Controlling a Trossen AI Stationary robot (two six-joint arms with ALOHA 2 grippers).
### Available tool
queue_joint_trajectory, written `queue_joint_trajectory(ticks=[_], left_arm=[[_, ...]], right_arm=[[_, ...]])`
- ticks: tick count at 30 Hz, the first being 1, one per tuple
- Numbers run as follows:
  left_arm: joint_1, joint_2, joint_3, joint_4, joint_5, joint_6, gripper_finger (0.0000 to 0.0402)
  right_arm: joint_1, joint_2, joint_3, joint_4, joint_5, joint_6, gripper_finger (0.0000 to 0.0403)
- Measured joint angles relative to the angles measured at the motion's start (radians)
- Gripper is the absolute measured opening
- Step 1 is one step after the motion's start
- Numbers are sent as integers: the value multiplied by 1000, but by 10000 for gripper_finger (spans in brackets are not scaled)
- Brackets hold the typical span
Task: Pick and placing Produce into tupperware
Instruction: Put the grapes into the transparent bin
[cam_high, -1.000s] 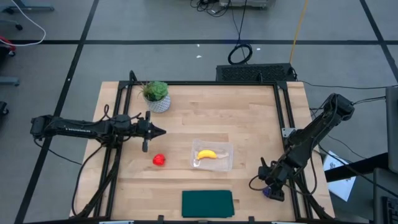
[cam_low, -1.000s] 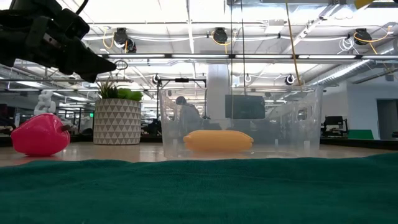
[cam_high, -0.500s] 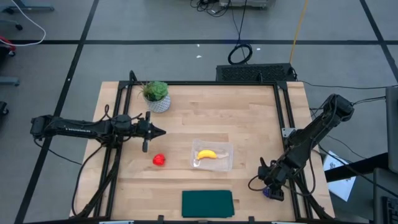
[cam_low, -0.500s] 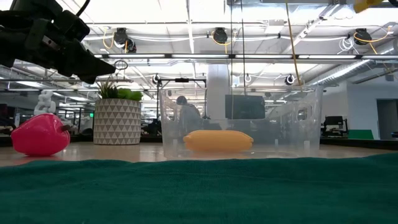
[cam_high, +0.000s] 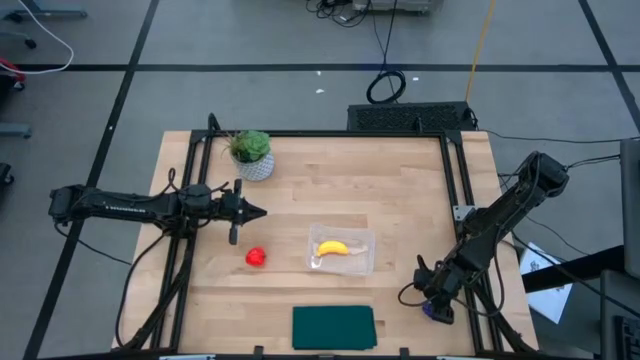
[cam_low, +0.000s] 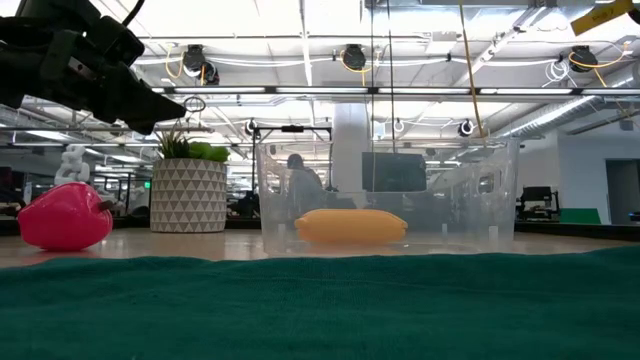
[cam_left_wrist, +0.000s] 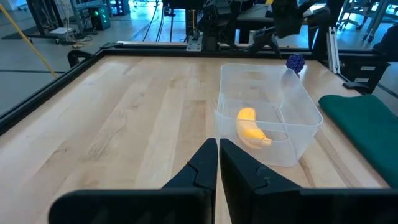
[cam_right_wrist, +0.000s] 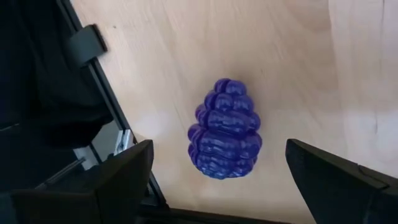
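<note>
The purple grape bunch (cam_right_wrist: 225, 127) lies on its side on the wood by the table's right near corner (cam_high: 429, 310), next to a black frame rail. My right gripper (cam_right_wrist: 219, 149) hovers over it, open, one finger on either side and apart from it. The yellow banana (cam_high: 333, 248) lies in the clear tupperware (cam_high: 365, 262), which stands mid-table. The red fruit (cam_high: 256, 257) rests on the table left of the tupperware. My left gripper (cam_high: 258, 211) is shut, held above the table beyond the red fruit, and points at the tupperware (cam_left_wrist: 292, 118).
A potted plant (cam_high: 250, 153) stands near the far left corner. A dark green mat (cam_high: 333, 326) lies at the near edge. Black frame rails (cam_high: 462, 190) run along both table sides, one right beside the grapes (cam_right_wrist: 106, 112). Bare wood lies between the tupperware and the grapes.
My right arm has sunk a little toward the grape bunch. The fruits, the tupperware and my left arm have stayed where they were.
</note>
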Motion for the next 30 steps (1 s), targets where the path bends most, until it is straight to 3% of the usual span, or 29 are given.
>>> queue_joint_trajectory(ticks=[17,30], left_arm=[[0,0,0,0,0,0,24],[0,0,0,1,0,-6,24]], right_arm=[[31,2,0,-5,5,41,358],[53,73,0,-2,4,29,357]])
